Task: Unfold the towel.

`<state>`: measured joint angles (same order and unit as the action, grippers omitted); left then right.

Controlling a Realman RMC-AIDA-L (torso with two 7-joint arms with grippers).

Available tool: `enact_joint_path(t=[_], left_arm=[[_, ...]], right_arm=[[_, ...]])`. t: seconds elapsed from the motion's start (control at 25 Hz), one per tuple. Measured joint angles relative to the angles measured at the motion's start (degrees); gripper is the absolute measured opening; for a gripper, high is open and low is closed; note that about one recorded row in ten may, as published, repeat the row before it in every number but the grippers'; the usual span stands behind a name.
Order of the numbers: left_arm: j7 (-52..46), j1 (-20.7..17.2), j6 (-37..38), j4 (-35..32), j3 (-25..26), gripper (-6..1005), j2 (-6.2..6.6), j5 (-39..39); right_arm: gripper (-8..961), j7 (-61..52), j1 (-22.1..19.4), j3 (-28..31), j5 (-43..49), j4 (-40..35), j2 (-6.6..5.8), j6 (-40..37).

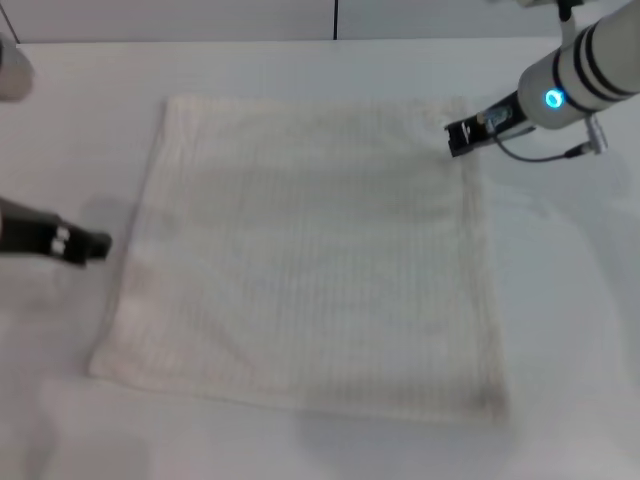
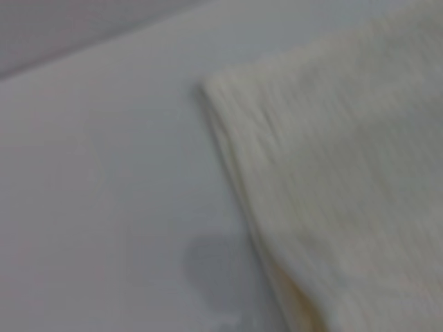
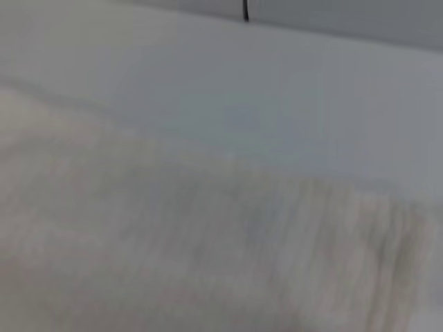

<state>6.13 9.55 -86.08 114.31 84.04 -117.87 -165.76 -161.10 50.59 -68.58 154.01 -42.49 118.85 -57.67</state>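
The towel [image 1: 310,260] is a large cream-white, ribbed, roughly square cloth lying spread flat on the white table [image 1: 570,300]. My left gripper [image 1: 98,243] is raised at the table's left, just off the towel's left edge. My right gripper [image 1: 455,137] is at the towel's far right corner, close over its edge. The left wrist view shows a towel corner [image 2: 332,180] on the table. The right wrist view shows the towel's edge [image 3: 208,249] close up.
A grey wall with a dark seam [image 1: 334,18] runs behind the table's far edge. A pale object [image 1: 12,68] sits at the far left. A cable [image 1: 540,155] hangs under my right wrist.
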Motion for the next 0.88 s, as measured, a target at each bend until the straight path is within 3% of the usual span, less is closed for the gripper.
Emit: enact_joint_path(t=[0.16, 0.24, 0.28, 0.4, 0.44, 0.48, 0.52, 0.6, 0.64, 0.68, 0.72, 0.76, 0.8, 0.84, 0.88], left_arm=[[4.5, 1.5, 7.1, -0.1, 3.9, 473, -0.05, 0.0], [7.3, 1.3, 14.1, -0.7, 4.9, 511, -0.12, 0.0], [9.6, 0.4, 21.3, -1.7, 5.0, 530, -0.21, 0.0], [12.3, -1.4, 33.8, -4.4, 4.8, 587, -0.36, 0.1], [12.3, -1.4, 33.8, -4.4, 4.8, 606, -0.36, 0.1], [13.1, -2.9, 43.2, -7.1, 4.3, 625, -0.48, 0.1], [13.0, -4.2, 50.8, -9.4, 3.7, 781, -0.53, 0.2], [12.2, -6.4, 62.5, -13.3, 2.6, 783, -0.64, 0.3], [11.8, -7.2, 66.5, -14.8, 2.1, 783, -0.68, 0.3], [10.6, -8.8, 75.2, -17.9, 1.0, 784, -0.73, 0.4], [9.6, -9.6, 81.1, -20.5, 0.1, 785, -0.73, 0.5], [6.9, -11.2, 93.0, -26.9, -1.6, 786, -0.69, 0.6], [6.9, -11.2, 93.0, -26.9, -1.6, 786, -0.69, 0.6], [6.2, -11.5, 96.3, -29.1, -1.9, 785, -0.67, 0.6], [6.2, -11.5, 96.3, -29.1, -1.9, 785, -0.67, 0.6]], right_arm=[[84, 0.0, -4.3, -3.2, -0.6, -9.9, 0.25, -0.7], [85, 0.0, -11.3, -8.9, -2.7, -21.3, 0.47, 2.0], [85, 0.0, -11.3, -8.9, -2.7, -21.3, 0.47, 2.0], [87, 0.2, -21.8, -17.4, -4.9, -34.1, 0.29, 10.9], [87, 1.9, -29.8, -23.5, -5.1, -40.9, 0.27, 21.3], [88, 1.9, -29.8, -23.5, -5.1, -40.9, 0.27, 21.3], [88, 3.3, -34.2, -26.9, -5.1, -43.8, 0.34, 28.1], [89, 5.8, -41.4, -33.1, -5.1, -46.1, 0.58, 42.7], [89, 6.4, -46.5, -38.1, -5.1, -44.2, 0.68, 58.6], [90, 6.0, -48.1, -39.8, -5.1, -42.3, 0.68, 64.6], [90, 6.0, -48.1, -39.8, -5.1, -42.3, 0.68, 64.6], [90, 2.9, -49.6, -42.9, -5.1, -34.2, 0.56, 79.2], [91, 2.9, -49.6, -42.9, -5.1, -34.2, 0.56, 79.2], [91, -1.0, -49.3, -46.4, -5.2, -22.3, 0.45, 96.3], [92, -1.0, -49.3, -46.4, -5.2, -22.3, 0.45, 96.3]])
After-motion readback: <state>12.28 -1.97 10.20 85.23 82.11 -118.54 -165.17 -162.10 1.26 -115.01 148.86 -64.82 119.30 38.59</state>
